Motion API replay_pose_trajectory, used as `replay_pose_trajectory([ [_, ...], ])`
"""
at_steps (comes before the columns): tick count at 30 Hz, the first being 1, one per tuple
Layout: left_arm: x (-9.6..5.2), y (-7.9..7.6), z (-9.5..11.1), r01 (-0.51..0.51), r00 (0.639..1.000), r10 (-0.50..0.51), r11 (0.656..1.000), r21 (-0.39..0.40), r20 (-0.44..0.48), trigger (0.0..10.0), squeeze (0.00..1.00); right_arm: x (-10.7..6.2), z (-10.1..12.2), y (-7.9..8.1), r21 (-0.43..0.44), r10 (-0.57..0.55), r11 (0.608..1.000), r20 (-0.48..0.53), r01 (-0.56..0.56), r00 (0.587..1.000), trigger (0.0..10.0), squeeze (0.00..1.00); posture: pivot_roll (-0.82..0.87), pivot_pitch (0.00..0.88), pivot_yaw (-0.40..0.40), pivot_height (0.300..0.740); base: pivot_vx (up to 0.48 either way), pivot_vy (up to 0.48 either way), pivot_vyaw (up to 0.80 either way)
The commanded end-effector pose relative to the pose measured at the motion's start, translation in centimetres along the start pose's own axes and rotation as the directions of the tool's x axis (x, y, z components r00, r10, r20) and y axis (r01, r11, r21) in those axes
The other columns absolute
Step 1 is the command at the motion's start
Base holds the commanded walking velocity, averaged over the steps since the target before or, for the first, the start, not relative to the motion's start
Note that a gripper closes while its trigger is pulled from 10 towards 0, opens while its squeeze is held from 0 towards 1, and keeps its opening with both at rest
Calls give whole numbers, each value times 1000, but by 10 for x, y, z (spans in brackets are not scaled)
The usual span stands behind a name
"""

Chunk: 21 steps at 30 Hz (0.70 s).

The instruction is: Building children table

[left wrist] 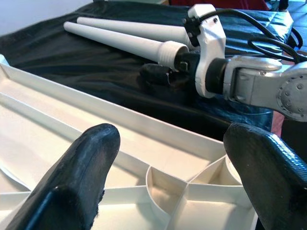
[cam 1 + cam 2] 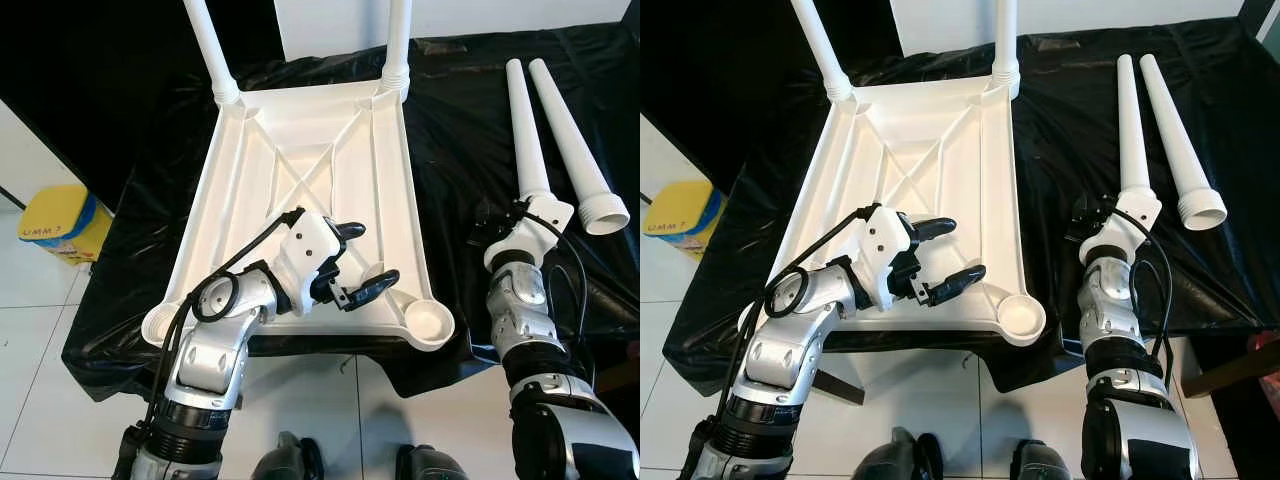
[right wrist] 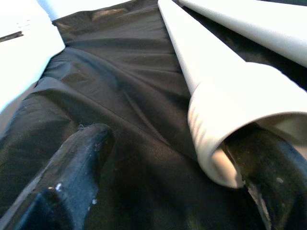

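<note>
Left gripper (image 2: pixel 355 260): fingers spread wide, holding nothing, hovering over the near right part of the tabletop, close to a corner socket (image 2: pixel 430 322).
Right gripper (image 1: pixel 165 75): at the threaded end of the nearer loose leg (image 2: pixel 527 130); jaws apart, one finger (image 3: pixel 261 172) in the leg's open mouth, the other (image 3: pixel 72 167) on the cloth beside it.
Tabletop (image 2: pixel 300 170): white, upside down on the black cloth (image 2: pixel 460 130), ribs up.
Fitted legs: two stand in the far corners (image 2: pixel 212 50) (image 2: pixel 398 45).
Second loose leg (image 2: pixel 575 140): just beside the first.
Floor: yellow box (image 2: pixel 60 222) at left.
</note>
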<state>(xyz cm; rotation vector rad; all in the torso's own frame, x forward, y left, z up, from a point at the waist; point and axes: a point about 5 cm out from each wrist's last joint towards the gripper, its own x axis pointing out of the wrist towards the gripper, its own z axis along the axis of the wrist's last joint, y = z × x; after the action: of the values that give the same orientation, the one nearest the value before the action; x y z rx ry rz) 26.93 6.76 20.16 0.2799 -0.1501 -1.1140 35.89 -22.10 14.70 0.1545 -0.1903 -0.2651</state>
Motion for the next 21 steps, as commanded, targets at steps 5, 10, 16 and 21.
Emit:
replay_pose_trajectory([
  [5, -2, 10, 1, -187, 982, 188, 982, 20, -10, 10000, 0, 4, -1, 12, 25, 82, 996, -17, -82, 996, 0, 0, 76, 176, 103, 740, 0, 0, 0],
  [10, 0, 10, 2, -192, 981, 192, 981, 21, -12, 10000, 0, 3, -3, 12, 21, 67, 998, -8, -67, 998, 0, 0, 72, 170, 101, 740, 0, 0, 0],
  [16, 2, 10, 1, -197, 980, 197, 980, 25, -17, 10000, 0, 4, 1, 13, 17, 73, 997, 17, -74, 997, 0, 0, 60, 153, 89, 740, 0, 0, 0],
  [21, 6, 11, 1, -206, 978, 206, 979, 12, -12, 10000, 0, 3, 3, 14, 22, 84, 996, 35, -85, 996, 0, 0, 48, 136, 80, 740, 0, 0, 0],
])
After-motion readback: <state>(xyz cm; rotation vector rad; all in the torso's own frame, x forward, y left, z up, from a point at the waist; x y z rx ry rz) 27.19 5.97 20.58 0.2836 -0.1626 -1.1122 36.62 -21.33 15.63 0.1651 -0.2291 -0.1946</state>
